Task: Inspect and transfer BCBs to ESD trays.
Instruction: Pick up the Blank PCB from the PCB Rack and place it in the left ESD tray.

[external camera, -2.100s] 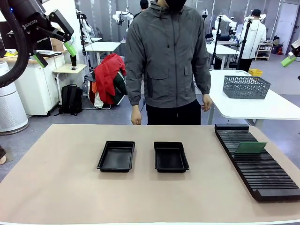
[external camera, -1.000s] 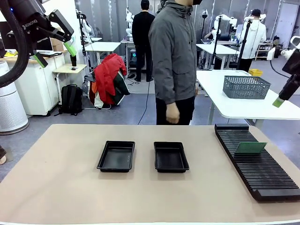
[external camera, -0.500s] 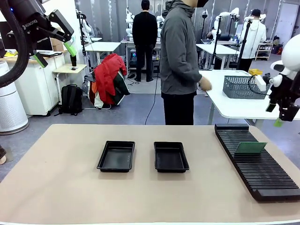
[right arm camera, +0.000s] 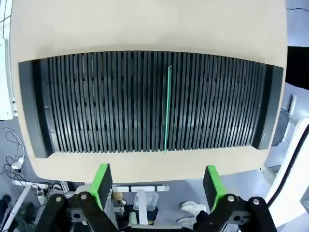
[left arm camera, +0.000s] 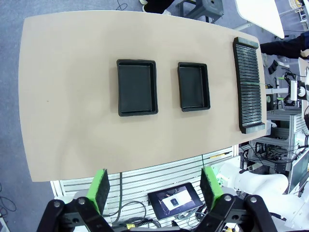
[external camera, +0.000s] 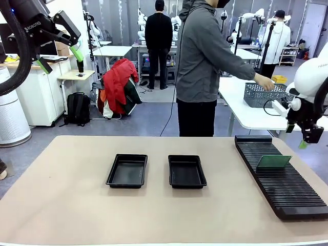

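Observation:
One BCB [external camera: 273, 161], a thin green board, stands on edge in a slot of the black ribbed rack [external camera: 287, 187]. In the right wrist view the BCB [right arm camera: 167, 108] shows edge-on, ahead of my open right gripper [right arm camera: 157, 180]. From the front, the right gripper [external camera: 307, 138] hangs to the right of the rack's far end, apart from the board. Two empty black ESD trays [external camera: 127, 170] [external camera: 187, 171] lie side by side mid-table. My left gripper [external camera: 61, 57] is held high at the far left, open and empty; its wrist view has the left gripper [left arm camera: 154, 186] looking down on both trays [left arm camera: 137, 87] [left arm camera: 193, 86].
A person stands at the table's far side, one hand [external camera: 265, 82] reaching to a grey mesh basket [external camera: 267, 96] on a white table behind. The rack runs along the right edge of the table [external camera: 72, 205].
My right arm has swung down from the upper right to beside the rack's far end. The person has turned and reached toward the basket. The left arm has not moved.

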Available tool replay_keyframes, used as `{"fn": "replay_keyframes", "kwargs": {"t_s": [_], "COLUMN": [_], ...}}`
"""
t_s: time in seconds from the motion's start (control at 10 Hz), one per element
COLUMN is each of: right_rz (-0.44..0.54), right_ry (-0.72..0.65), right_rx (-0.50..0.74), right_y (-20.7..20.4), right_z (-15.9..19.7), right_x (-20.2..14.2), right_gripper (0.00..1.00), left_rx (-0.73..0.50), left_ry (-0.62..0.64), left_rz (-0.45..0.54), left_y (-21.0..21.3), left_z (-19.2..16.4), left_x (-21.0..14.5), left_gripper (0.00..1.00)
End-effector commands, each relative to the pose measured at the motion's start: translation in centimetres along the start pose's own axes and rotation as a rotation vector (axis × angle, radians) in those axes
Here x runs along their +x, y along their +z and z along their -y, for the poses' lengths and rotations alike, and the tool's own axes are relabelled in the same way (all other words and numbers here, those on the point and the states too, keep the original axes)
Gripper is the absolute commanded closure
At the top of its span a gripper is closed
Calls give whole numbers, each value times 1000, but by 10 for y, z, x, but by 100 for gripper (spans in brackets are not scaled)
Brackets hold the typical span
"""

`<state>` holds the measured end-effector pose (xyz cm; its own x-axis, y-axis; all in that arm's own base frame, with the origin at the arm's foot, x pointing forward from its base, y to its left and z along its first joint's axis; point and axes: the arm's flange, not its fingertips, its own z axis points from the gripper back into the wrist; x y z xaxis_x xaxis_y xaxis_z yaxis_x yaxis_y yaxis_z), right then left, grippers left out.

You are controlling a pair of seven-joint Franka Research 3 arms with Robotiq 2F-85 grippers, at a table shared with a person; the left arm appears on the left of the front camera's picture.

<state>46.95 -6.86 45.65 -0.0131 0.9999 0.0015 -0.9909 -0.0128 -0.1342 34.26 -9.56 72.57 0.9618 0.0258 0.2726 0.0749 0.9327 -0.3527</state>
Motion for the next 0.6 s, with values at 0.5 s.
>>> {"fn": "replay_keyframes", "kwargs": {"t_s": [0.5], "right_rz": [46], "right_ry": [81], "right_rx": [-58], "right_y": [-88], "right_z": [17], "right_x": [-8], "right_gripper": [0], "left_rx": [-1], "left_ry": [3], "left_rz": [-3], "left_y": [-1], "left_z": [-1], "left_x": [-1], "left_gripper": [0]}}
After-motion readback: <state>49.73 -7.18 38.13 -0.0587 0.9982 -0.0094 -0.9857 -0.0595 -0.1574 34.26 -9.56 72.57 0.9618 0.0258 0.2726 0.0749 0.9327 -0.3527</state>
